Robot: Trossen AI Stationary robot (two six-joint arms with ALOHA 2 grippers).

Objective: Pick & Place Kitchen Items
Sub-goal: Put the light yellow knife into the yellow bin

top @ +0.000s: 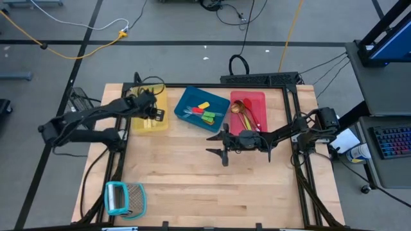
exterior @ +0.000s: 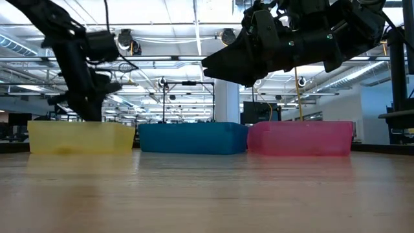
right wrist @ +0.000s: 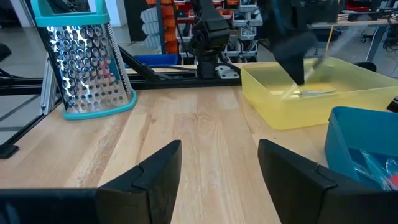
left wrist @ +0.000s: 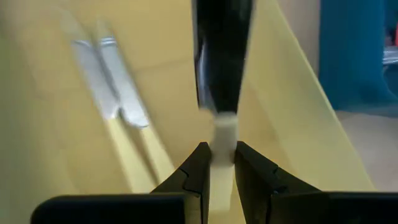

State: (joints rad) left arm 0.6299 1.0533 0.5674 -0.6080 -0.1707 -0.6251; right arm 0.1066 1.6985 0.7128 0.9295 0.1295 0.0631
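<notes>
My left gripper (top: 151, 115) reaches down into the yellow tray (top: 138, 125) and is shut on a cream-handled knife (left wrist: 222, 93) with a dark-looking blade. Two more cream-handled knives (left wrist: 109, 87) lie flat on the tray floor beside it. My right gripper (top: 225, 151) is open and empty above the bare table in front of the red tray (top: 257, 97); its fingers (right wrist: 155, 174) stand wide apart. The blue tray (top: 186, 102) holds green, yellow and red-tipped tools (top: 205, 114). The red tray holds brass and red spoons (top: 243, 112). My left gripper pinches the knife's cream handle (left wrist: 224, 134) between its two fingertips, just behind the blade. The knife lies across the fingers, and the blade (left wrist: 222, 56) slants up away from the tray floor. The blade tip does not touch the tray.
The teal-framed metal grater (top: 125, 197) stands at the table's near left corner and also shows in the right wrist view (right wrist: 87, 62). The three trays stand in a row along the far edge (exterior: 194, 137). Bare wood lies between them and the near edge.
</notes>
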